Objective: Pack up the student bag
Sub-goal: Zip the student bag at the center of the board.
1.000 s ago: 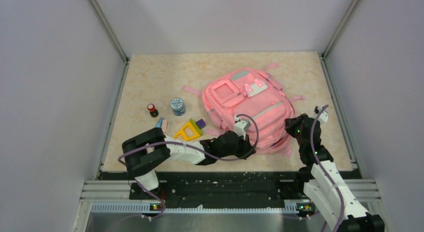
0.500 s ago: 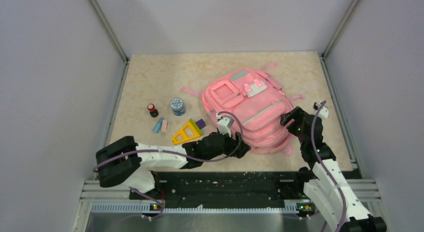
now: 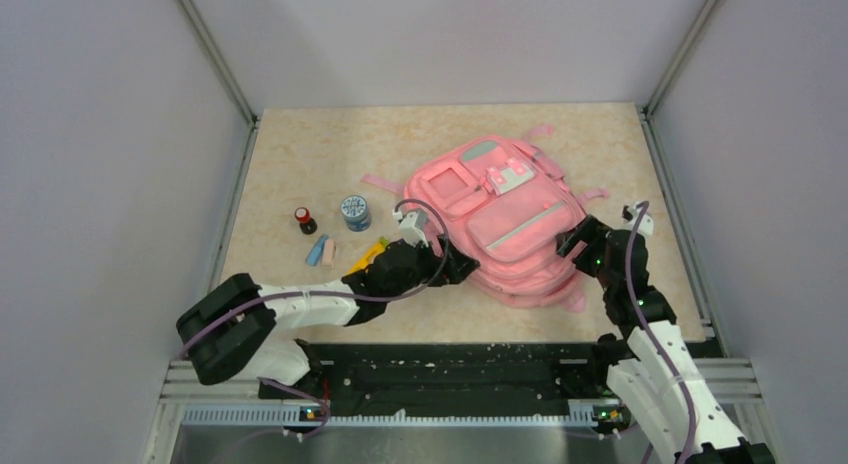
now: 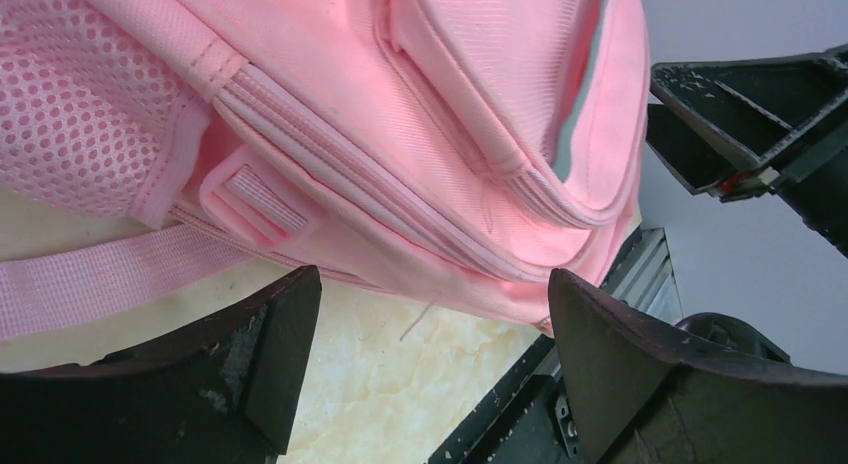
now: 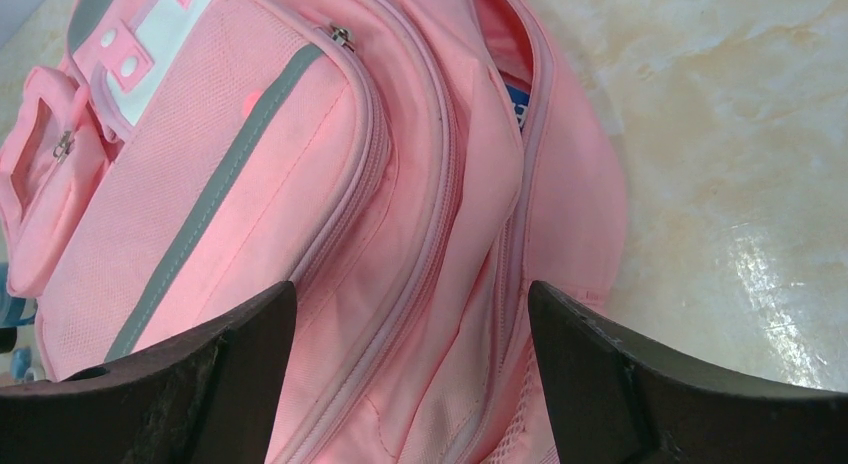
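The student bag lies flat in the middle of the table, pink with pale grey strips and white buckles. My left gripper is at its near left edge, open and empty. In the left wrist view the left gripper frames bare tabletop just below the bag's side. My right gripper is at the bag's near right corner, open and empty. In the right wrist view the right gripper hovers over the bag's zip folds. Something blue shows inside the open slit.
Left of the bag stand a small red-capped bottle and a blue-lidded jar. Blue and pink sticks lie nearby. A yellow triangle is partly under my left arm. Metal rails edge the table.
Both grippers have gone from shut to open, letting go of the bag. My left arm has swung left along the bag's near edge. The right gripper has shifted slightly.
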